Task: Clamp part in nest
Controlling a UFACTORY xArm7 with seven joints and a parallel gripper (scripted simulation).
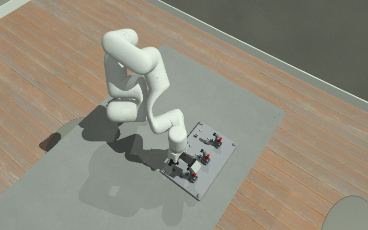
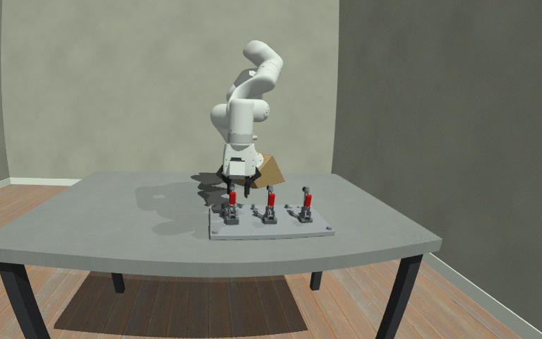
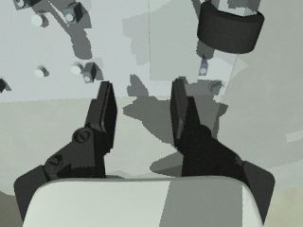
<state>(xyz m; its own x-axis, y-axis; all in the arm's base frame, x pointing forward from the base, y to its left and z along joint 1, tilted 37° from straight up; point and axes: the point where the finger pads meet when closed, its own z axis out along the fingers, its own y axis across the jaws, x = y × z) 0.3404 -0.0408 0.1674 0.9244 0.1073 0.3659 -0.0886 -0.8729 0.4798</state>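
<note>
Working left to right in the exterior view: red-handled left clamp (image 1: 192, 178) (image 2: 231, 219) stood at the fixture's (image 1: 215, 167) (image 2: 272, 232) (image 3: 28, 90) left end, centre of frame. Gripper (image 1: 173, 163) (image 2: 237, 194) (image 3: 142, 94) hung just above and behind it, fingers spread partway, nothing between them. Tan block (image 2: 270, 169) showed behind, right of the gripper. Middle clamp (image 1: 205, 160) (image 2: 270, 219) came next, bar raised; then right clamp (image 1: 217, 143) (image 2: 305, 218), bar also raised. Part's position: could not tell.
</note>
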